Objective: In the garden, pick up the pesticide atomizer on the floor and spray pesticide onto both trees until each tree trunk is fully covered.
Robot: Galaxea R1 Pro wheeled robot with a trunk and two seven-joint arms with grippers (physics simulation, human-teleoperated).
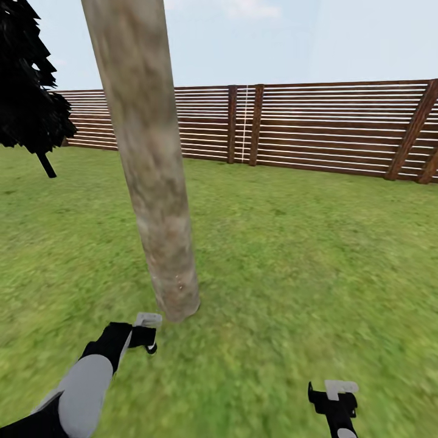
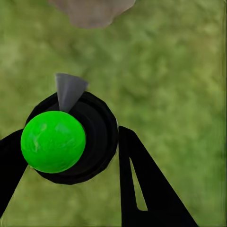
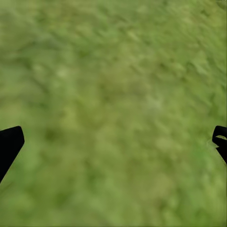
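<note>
My left gripper [image 1: 146,336] hangs low over the grass, just short of the base of a thick pale grey-brown tree trunk [image 1: 152,164]. In the left wrist view its black fingers [image 2: 142,189] are shut on the pesticide atomizer [image 2: 64,142], a black round body with a bright green ball top and a grey cone nozzle. The nozzle points toward the trunk base [image 2: 90,12]. My right gripper [image 1: 333,395] is open over bare grass to the right, with nothing between its fingertips [image 3: 9,144]. The tree's crown is out of view.
A green lawn [image 1: 304,255] spreads all around. A brown slatted fence [image 1: 328,131] closes the back. A black narrow tree [image 1: 27,91] stands at the far left.
</note>
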